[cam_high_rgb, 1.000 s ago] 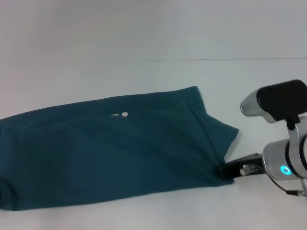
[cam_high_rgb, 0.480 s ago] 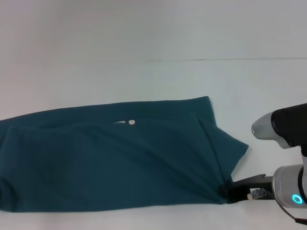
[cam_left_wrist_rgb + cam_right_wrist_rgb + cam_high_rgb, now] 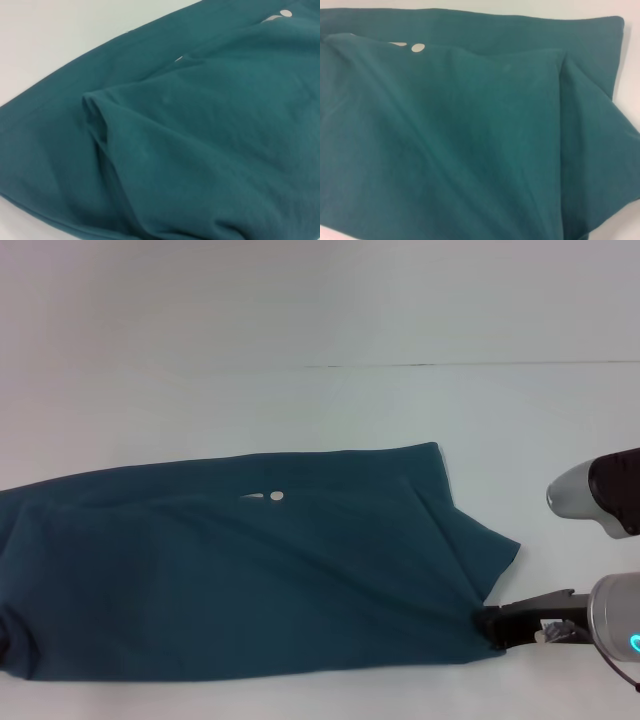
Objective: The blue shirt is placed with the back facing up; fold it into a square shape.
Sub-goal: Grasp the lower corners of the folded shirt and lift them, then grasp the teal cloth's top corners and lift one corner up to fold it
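Observation:
The blue shirt (image 3: 250, 580) lies flat across the white table (image 3: 300, 410) as a long folded band, running from the left edge to the right. Small pale marks (image 3: 277, 496) show near its far edge. My right gripper (image 3: 492, 626) sits at the near right corner of the shirt, its dark fingers shut on the cloth there. A sleeve flap (image 3: 480, 545) sticks out just beyond that corner. The right wrist view is filled with the shirt (image 3: 470, 140) and its folds. The left wrist view shows wrinkled shirt (image 3: 200, 150) close up and some white table; the left gripper itself is not seen.
A thin seam (image 3: 450, 365) crosses the table at the far right. Bare white table surface lies beyond the shirt and to its right, where the right arm's silver body (image 3: 615, 625) stands at the picture's edge.
The right gripper has moved right and toward the near edge, dragging the shirt's right end with it; the cloth now lies stretched farther right and flatter.

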`<move>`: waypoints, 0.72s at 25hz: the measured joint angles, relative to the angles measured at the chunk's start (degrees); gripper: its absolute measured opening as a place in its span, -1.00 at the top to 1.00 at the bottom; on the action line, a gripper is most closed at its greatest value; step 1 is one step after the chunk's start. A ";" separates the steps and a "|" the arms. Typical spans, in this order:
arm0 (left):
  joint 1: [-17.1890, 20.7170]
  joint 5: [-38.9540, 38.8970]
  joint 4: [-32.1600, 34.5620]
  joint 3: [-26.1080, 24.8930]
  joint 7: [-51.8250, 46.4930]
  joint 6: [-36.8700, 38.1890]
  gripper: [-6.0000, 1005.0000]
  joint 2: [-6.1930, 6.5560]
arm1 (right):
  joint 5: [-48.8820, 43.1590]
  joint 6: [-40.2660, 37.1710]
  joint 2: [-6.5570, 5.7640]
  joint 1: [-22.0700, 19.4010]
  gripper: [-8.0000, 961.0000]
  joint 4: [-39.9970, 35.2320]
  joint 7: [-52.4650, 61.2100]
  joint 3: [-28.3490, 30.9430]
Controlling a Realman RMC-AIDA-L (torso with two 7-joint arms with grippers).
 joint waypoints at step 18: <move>-1.09 -0.37 0.30 -0.34 -1.66 -0.36 0.77 -0.54 | -0.82 -0.52 -0.30 11.14 -0.01 0.19 -2.04 6.36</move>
